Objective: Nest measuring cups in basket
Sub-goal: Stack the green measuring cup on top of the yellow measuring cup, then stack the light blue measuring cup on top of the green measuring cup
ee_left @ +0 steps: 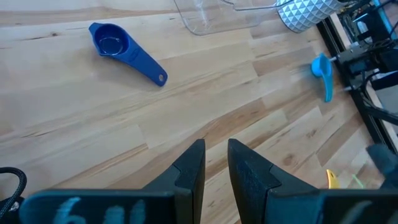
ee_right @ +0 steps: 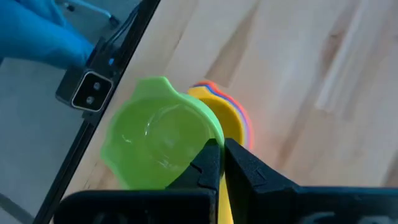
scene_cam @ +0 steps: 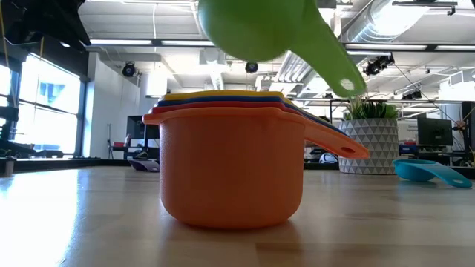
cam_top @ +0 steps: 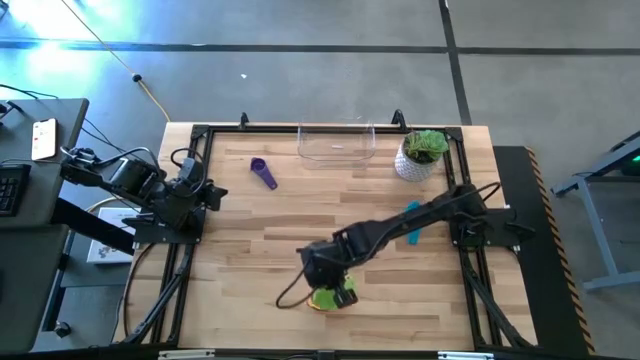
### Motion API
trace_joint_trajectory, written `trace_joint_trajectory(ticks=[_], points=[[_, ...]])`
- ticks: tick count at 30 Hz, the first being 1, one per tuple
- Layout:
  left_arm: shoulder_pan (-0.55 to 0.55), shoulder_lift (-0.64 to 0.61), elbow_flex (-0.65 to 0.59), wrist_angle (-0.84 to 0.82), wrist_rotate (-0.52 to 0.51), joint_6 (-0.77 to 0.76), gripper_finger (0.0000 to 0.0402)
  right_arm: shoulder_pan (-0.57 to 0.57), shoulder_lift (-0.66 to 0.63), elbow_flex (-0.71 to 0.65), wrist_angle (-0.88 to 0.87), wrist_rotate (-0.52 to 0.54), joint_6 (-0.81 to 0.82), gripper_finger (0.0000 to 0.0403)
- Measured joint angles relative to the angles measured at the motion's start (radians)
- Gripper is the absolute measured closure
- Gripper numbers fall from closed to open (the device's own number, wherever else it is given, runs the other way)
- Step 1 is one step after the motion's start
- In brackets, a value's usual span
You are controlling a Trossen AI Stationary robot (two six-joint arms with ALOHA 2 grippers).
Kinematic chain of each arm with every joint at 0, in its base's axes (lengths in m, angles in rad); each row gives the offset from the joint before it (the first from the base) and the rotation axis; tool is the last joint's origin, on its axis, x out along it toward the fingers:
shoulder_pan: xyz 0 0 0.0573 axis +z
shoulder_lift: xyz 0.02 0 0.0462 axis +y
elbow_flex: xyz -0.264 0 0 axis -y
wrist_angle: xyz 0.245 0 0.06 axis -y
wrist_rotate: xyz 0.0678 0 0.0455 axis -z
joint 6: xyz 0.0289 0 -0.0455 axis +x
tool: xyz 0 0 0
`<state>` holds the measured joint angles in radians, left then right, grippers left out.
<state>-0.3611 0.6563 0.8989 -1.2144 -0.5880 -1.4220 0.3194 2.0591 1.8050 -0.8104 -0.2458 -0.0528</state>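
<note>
My right gripper [cam_top: 338,290] is near the table's front edge, shut on a green measuring cup [ee_right: 158,134]. The cup hangs tilted above a nested stack [scene_cam: 230,159]: an orange cup on the table with yellow, blue and red rims inside it. A purple cup [cam_top: 263,172] lies at the far left and a teal cup [cam_top: 412,222] at the right, both on the wood. The clear basket [cam_top: 337,142] stands at the far edge. My left gripper [ee_left: 216,165] waits over the table's left side, open by a narrow gap, with nothing in it. My right gripper pinches the green cup between its two fingers at the cup's edge nearest them [ee_right: 208,144]. The fingertips cover the spot, so rim or handle root cannot be told. The fingers slant down from the far right. The cup is lifted clear above the stack, its handle [scene_cam: 334,67] sloping down.
A white pot with a green plant [cam_top: 421,155] stands right of the basket. A black frame rail [ee_right: 118,43] and a small camera box [ee_right: 90,92] run along the near edge beside the stack. Bare wood lies across the table's middle.
</note>
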Motion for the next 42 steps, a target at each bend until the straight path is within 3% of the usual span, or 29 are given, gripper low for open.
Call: trace_joint_trajectory(ticks=[12, 23, 34, 42], points=[[0.000, 0.019, 0.000, 0.001, 0.023, -0.001, 0.0341, 0.022, 0.040, 0.000, 0.047, 0.073, -0.036, 0.0403], [0.000, 0.019, 0.000, 0.000, 0.047, 0.002, 0.0341, 0.013, 0.058, -0.002, 0.031, 0.069, -0.059, 0.0401], [0.000, 0.019, 0.000, 0.000, 0.047, 0.003, 0.0341, 0.022, 0.058, -0.002, 0.029, 0.081, -0.050, 0.0345], [0.000, 0.019, 0.000, 0.000, 0.047, 0.002, 0.0341, 0.021, 0.058, 0.049, -0.056, 0.105, 0.155, 0.0337]])
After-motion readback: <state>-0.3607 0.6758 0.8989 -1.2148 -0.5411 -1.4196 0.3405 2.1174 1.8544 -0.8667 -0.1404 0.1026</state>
